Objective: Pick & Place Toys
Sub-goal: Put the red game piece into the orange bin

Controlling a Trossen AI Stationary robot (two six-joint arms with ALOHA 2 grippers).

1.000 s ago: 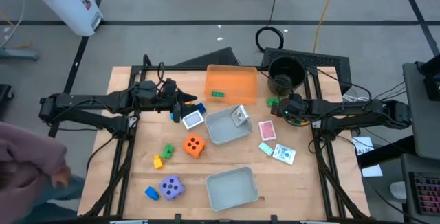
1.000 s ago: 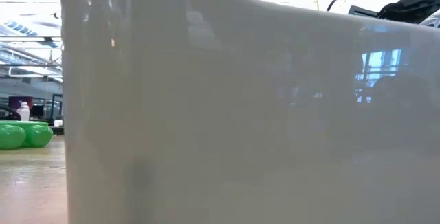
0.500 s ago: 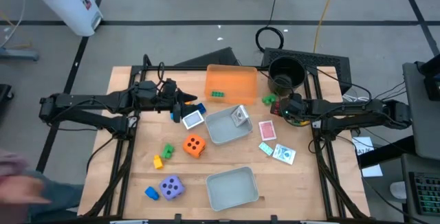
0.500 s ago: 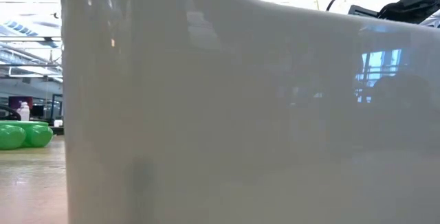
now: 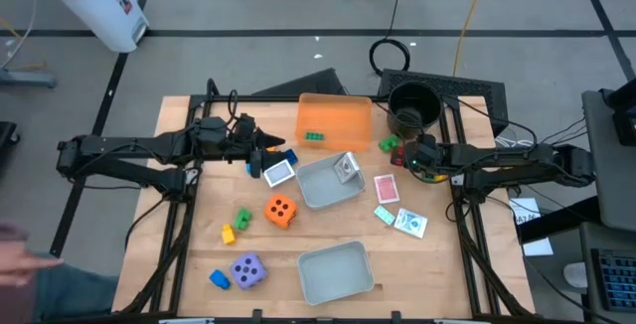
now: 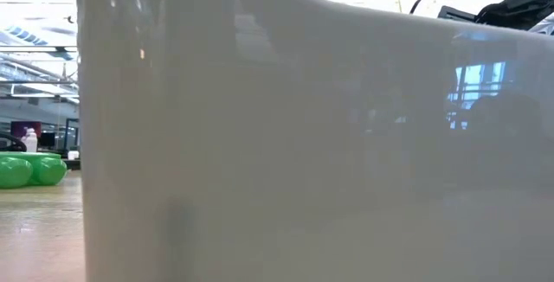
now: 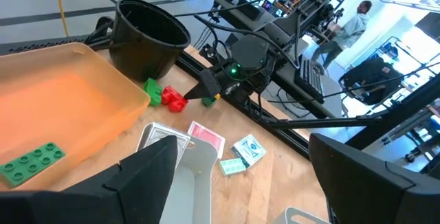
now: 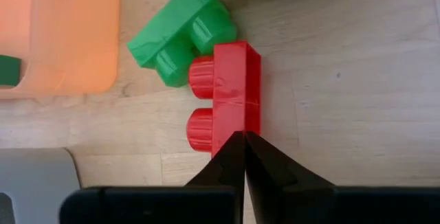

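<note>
With the right gripper (image 8: 244, 157) shut empty against the red brick (image 8: 230, 93), reopen it wide and straddle the brick before closing.

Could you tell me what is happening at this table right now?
The robot is sorting toys. Its right hand is shut, with the tips meeting at the edge of a red brick that lies beside a green brick near the black pot; it holds nothing. The left hand is open above the table, next to the orange tray.
</note>
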